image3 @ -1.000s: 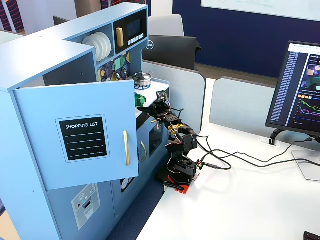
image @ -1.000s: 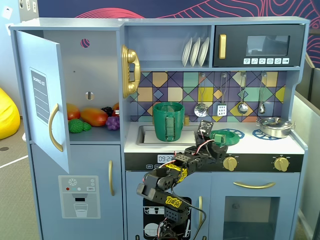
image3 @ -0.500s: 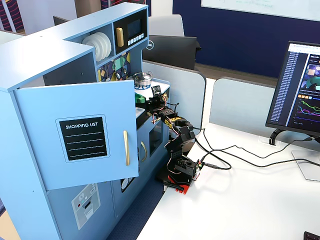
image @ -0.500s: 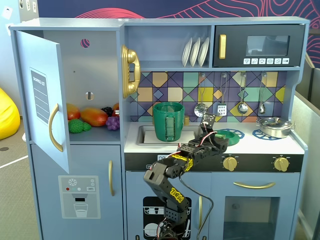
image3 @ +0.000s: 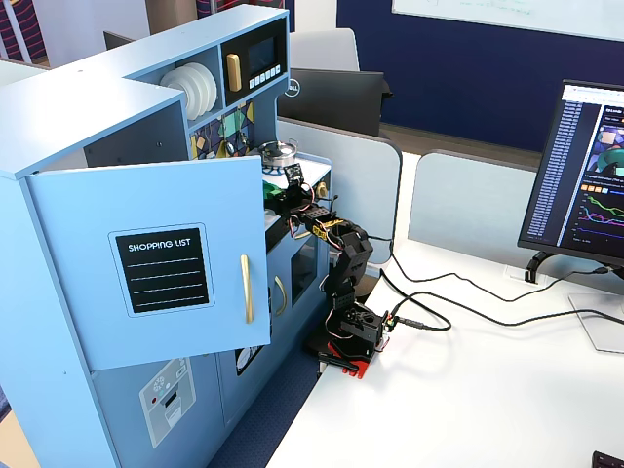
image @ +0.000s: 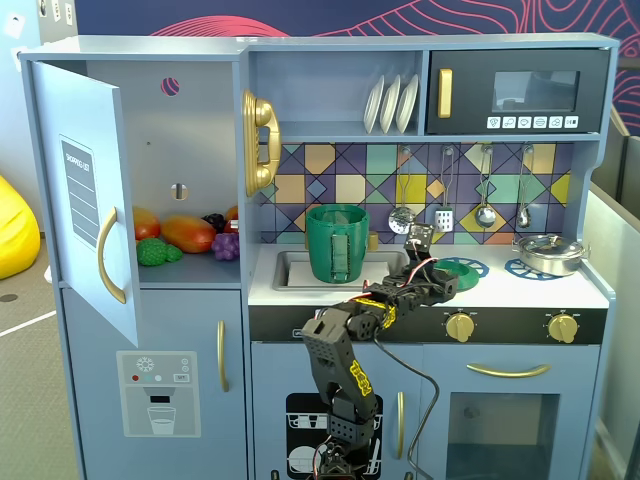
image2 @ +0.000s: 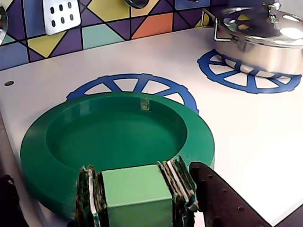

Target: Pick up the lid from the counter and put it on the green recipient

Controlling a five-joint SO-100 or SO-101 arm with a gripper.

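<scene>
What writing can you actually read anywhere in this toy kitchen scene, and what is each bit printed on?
"SHOPPING LIST": black panel on the open cupboard door; the same panel seen edge-on in the front fixed view is too small to read.
"DELL": back of the dark monitor, only just legible.
Microwave button icons: symbols, no words.
Computer screen text: too small to read.

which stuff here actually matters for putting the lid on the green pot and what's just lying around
For the job:
- green lid, on the counter over a blue burner ring, tab between the gripper fingers
- green pot, standing in the sink
- gripper

Just lying about:
- silver pot on the other burner
- toy fruit in the open cupboard
- white plates
- hanging utensils
- yellow phone
</scene>
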